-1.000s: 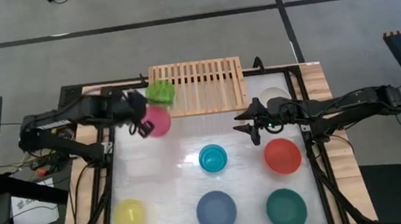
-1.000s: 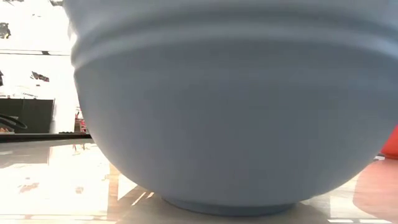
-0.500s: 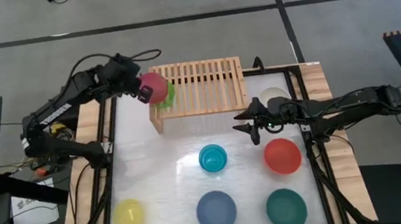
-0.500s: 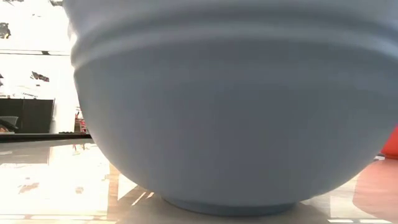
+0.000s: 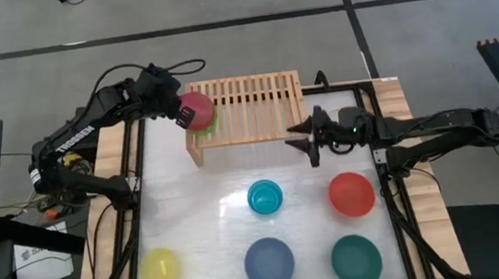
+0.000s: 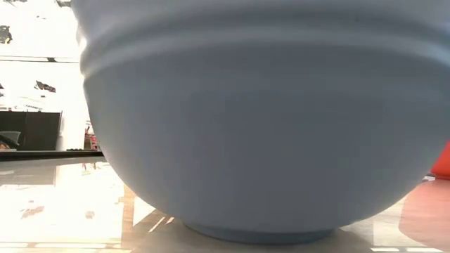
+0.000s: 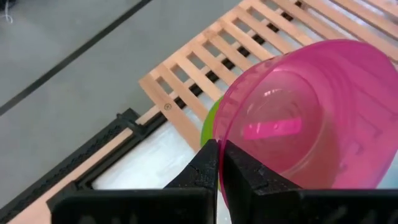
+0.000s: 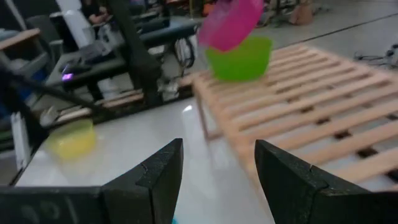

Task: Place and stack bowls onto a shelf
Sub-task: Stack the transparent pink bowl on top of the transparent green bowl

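Observation:
The pink bowl (image 5: 196, 108) hangs tilted in my left gripper (image 5: 182, 117) over the lime green bowl (image 5: 209, 120). That bowl sits on the left end of the slatted wood shelf (image 5: 255, 106). My right gripper (image 5: 310, 140) is open, just off the shelf's near right corner, and touches nothing. The cyan (image 5: 264, 196), red (image 5: 351, 194), yellow (image 5: 162, 268), slate blue (image 5: 269, 263) and dark green (image 5: 355, 260) bowls stand on the table. The cream white bowl is hidden under the right arm. My left gripper holds the pink bowl by its rim (image 7: 222, 140), which runs in between the two shut fingers (image 7: 205, 168). It comes from the table's left side. The bowl is tilted above the lime green bowl (image 7: 208, 124). Whether the two bowls touch, I cannot tell.
The slate blue bowl (image 6: 260, 119) fills the low view, with the red bowl (image 6: 443, 161) at its side. The shelf's middle and right slats (image 8: 298, 106) are bare. The yellow bowl (image 8: 71, 138) shows far off in the right wrist view.
My left gripper has carried the pink bowl from beside the shelf's left leg and toward the far edge. The bowl is now over the lime green bowl. My right gripper has moved toward the far edge, up to the shelf's near right corner, covering the cream white bowl.

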{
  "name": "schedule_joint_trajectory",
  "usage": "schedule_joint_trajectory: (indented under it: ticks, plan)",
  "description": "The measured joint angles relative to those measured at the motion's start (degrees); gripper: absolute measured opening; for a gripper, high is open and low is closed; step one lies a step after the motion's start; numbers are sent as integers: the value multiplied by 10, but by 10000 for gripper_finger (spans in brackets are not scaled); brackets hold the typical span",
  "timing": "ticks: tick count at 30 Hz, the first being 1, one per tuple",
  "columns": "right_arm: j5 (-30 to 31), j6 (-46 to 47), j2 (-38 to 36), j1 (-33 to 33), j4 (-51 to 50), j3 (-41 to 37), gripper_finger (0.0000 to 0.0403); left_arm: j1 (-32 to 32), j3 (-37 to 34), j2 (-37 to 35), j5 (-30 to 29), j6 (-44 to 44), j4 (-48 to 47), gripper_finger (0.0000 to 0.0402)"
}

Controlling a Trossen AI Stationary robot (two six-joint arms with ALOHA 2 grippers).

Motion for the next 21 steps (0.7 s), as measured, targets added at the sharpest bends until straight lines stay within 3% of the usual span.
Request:
schedule_joint_trajectory:
  ticks: [9,15,21]
  plan:
    - [0,4,18,2,-11,44,226,8,0,41,53,-4,-13,14]
    - [0,24,86,37,-13,63,226,14,0,55,68,-3,-17,73]
    - [48,20,133,60,-9,91,226,4,31,34,26,32,-29,128]
